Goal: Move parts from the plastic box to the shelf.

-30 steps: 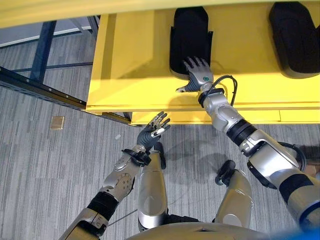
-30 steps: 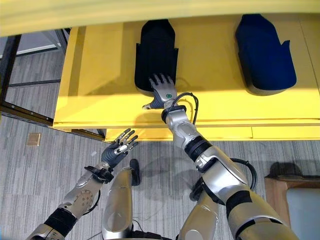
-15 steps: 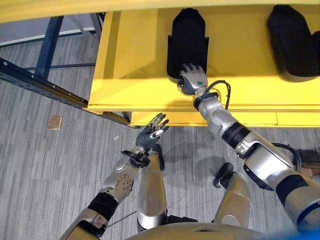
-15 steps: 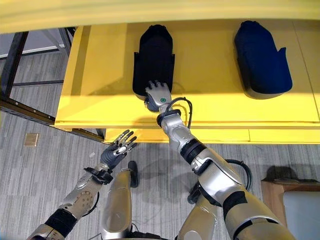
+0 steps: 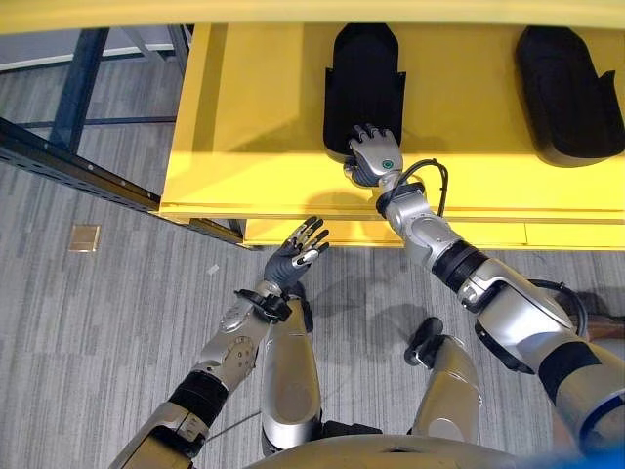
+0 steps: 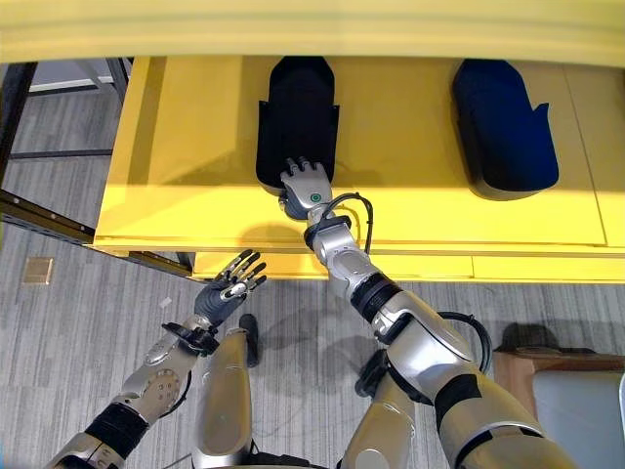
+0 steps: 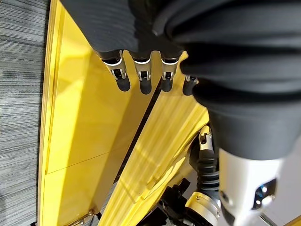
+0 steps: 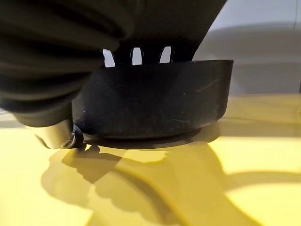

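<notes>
At upper centre, the right hand (image 5: 369,156) has closed from flat to curled over the near end of the black moulded plastic part (image 5: 363,83) lying on the yellow metal shelf (image 5: 264,117), apparently placing it. At lower centre, the left hand (image 5: 296,259) hovers, fingers spread.

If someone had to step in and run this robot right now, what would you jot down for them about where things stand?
Right hand: on the near end of the left black part on the yellow shelf, fingers laid over its top edge and thumb at its side; a firm grip can't be confirmed.
Left hand: open, holding nothing, hovering over the floor in front of the shelf edge.
Done: two black parts lie on the shelf, the second further to the robot's right.
Left: let go of the left part and draw the right arm back. The plastic box isn't visible, so I can't tell how many parts remain.
</notes>
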You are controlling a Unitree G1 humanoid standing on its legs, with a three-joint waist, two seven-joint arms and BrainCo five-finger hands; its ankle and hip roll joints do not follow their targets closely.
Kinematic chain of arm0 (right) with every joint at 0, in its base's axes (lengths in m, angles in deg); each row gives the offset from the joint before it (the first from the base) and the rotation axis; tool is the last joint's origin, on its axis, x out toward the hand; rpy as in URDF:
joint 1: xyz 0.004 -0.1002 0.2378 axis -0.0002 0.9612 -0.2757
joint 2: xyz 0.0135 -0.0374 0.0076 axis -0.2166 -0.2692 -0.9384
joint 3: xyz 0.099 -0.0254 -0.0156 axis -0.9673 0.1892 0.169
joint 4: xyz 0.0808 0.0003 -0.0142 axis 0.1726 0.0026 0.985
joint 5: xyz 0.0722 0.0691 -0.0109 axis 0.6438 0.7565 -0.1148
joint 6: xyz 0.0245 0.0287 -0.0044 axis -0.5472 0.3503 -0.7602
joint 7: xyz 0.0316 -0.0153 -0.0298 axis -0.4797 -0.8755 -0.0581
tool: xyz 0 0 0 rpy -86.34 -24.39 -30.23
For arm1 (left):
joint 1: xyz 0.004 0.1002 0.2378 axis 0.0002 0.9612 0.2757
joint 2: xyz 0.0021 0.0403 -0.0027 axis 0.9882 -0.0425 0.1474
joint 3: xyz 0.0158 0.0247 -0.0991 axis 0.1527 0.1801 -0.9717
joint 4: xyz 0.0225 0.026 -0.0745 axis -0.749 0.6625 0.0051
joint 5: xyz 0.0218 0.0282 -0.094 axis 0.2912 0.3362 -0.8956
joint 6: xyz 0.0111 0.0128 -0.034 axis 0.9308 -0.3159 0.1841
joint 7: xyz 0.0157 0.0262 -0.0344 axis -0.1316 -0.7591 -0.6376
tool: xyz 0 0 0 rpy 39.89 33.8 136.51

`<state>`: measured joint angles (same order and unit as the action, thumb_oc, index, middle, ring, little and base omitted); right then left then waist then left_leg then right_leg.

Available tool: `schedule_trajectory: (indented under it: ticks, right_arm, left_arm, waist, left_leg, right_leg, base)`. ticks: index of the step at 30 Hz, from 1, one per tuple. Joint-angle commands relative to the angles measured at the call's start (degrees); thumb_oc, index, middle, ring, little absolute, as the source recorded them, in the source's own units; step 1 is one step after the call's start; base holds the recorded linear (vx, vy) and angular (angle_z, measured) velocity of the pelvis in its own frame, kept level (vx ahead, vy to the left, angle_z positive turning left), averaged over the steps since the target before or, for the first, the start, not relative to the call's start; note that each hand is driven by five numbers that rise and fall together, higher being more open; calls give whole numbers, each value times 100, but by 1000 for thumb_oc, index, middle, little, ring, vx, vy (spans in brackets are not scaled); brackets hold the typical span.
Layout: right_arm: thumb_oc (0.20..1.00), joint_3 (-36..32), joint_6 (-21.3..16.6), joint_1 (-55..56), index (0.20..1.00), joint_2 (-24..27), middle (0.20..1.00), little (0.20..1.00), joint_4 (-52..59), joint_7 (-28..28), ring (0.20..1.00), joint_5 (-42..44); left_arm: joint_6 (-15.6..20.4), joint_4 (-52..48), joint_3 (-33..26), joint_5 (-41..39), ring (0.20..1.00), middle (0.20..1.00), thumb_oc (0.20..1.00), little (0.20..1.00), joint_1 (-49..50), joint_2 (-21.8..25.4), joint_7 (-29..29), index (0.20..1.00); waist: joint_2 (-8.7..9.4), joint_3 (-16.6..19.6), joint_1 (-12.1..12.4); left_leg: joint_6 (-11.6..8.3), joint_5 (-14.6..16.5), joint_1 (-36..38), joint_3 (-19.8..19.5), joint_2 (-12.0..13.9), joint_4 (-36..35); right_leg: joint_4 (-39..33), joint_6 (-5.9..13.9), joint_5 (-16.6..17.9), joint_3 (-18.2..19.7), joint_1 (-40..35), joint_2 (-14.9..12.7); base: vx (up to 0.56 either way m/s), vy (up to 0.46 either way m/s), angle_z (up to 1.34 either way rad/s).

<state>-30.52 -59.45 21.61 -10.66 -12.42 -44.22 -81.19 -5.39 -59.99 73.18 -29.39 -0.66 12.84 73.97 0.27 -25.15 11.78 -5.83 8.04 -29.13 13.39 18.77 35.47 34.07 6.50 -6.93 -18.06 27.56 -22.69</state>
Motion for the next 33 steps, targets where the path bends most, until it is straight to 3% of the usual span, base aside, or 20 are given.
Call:
schedule_trajectory:
  ticks: [1, 13, 17, 24, 33]
  right_arm:
    - [200, -15, 396, 640, 200, 262, 200, 200, -868, -557, 200, 219]
    - [200, -113, 232, 955, 200, 1004, 200, 200, -97, -774, 200, 152]
    - [200, -113, 248, 994, 200, 991, 200, 200, -45, -771, 200, 111]
    - [200, -123, -43, 1052, 200, 993, 200, 200, 94, -848, 200, -162]
    - [200, -54, -52, 1158, 200, 996, 200, 200, 215, -981, 200, -175]
  left_arm:
    - [259, -527, 4, 7, 1000, 1000, 1000, 1000, -140, 50, 132, 1000]
    - [88, -904, -312, -42, 1000, 1000, 1000, 1000, 104, 327, 101, 1000]
    - [49, -937, -334, -40, 1000, 1000, 1000, 1000, 108, 339, 102, 1000]
    - [4, -956, -366, -53, 1000, 1000, 1000, 1000, 122, 336, 101, 1000]
    - [51, -986, -369, -37, 1000, 1000, 1000, 1000, 136, 332, 153, 1000]
  waist:
    - [-184, -465, 186]
    - [-33, -465, 67]
    - [-35, -465, 58]
    - [-44, -465, 47]
    - [-33, -465, 34]
  left_leg:
    - [533, 324, 53, 272, -343, -56]
    - [508, 309, 96, 321, -259, -98]
    - [516, 316, 80, 308, -258, -78]
    - [517, 304, 84, 297, -276, -89]
    - [515, 296, 116, 302, -277, -117]
  right_leg:
    - [971, 7, -580, -354, 113, 130]
    - [849, 37, -535, -318, 59, 242]
    - [867, 35, -538, -301, 78, 251]
    - [874, 42, -539, -291, 77, 253]
    - [866, 38, -553, -286, 53, 261]
  base:
    - [2, -18, -4]
    - [0, -14, -1]
    - [0, 0, 0]
    - [0, 0, 0]
    - [0, 0, 0]
